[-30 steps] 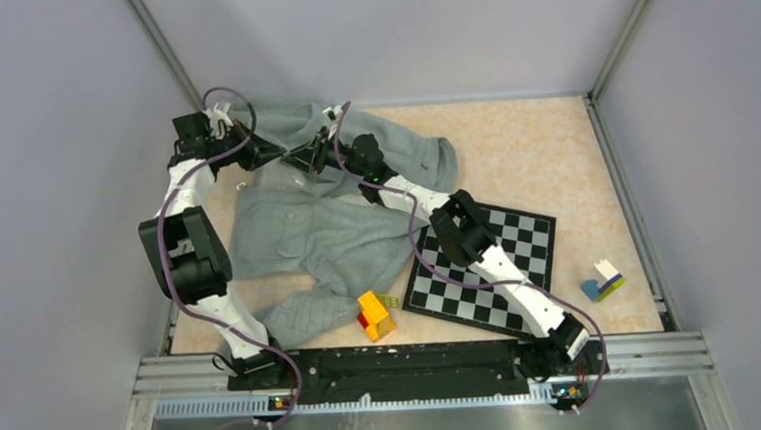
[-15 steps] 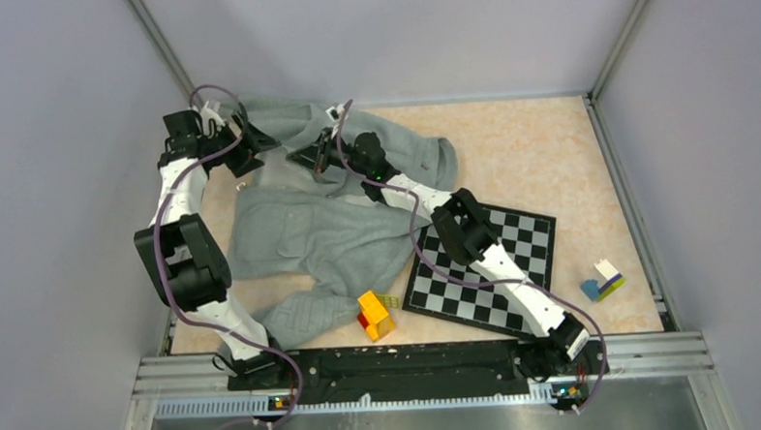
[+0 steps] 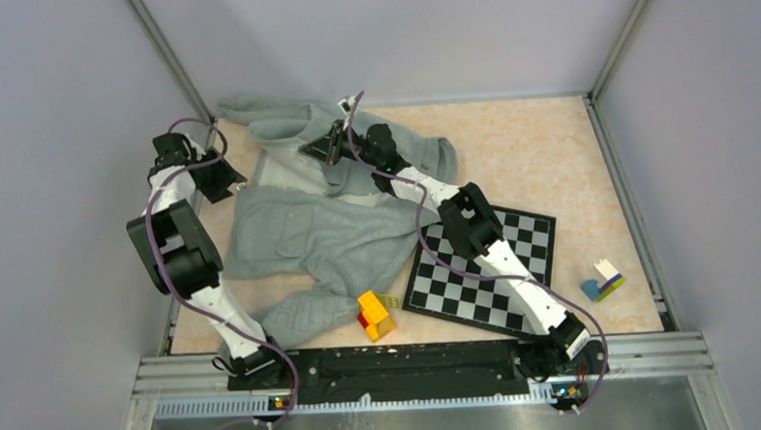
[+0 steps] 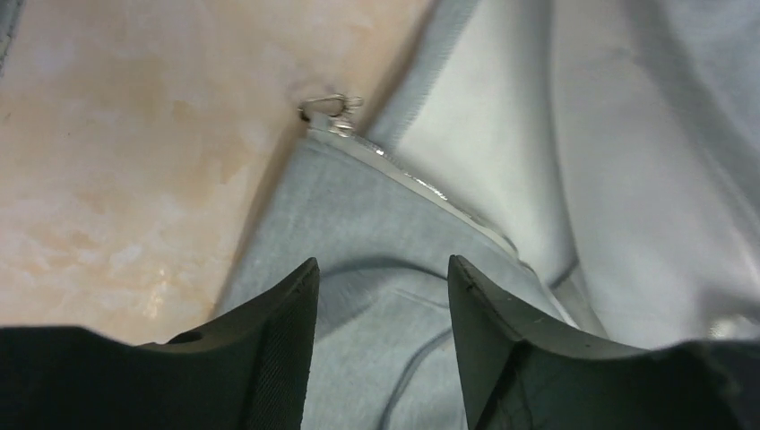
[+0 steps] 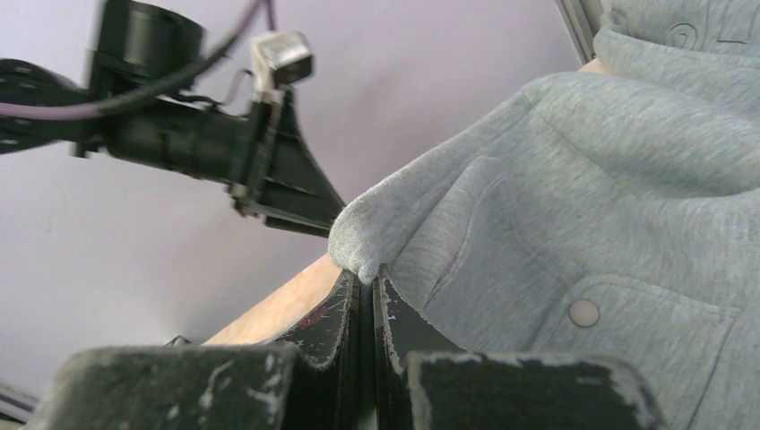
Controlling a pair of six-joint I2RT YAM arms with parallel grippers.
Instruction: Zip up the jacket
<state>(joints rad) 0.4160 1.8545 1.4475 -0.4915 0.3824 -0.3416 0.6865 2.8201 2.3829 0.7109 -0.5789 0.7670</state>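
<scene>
Left wrist view has the left pincer [image 4: 381, 267] spread apart over the jacket [image 4: 358, 224], rumpled on the far left of the desk [image 4: 125, 143], zipper pull [image 4: 330, 106] just ahead and teeth [image 4: 421, 184] slanting back rightward, while the right pincer [image 5: 366, 279] pinches a jacket fold tight.

Plain pale grey walls [image 3: 44, 142] are enclosing a beige marbled table [image 3: 539, 150], with aluminium rails [image 3: 623, 30] running up the far corners and along the near edge.
</scene>
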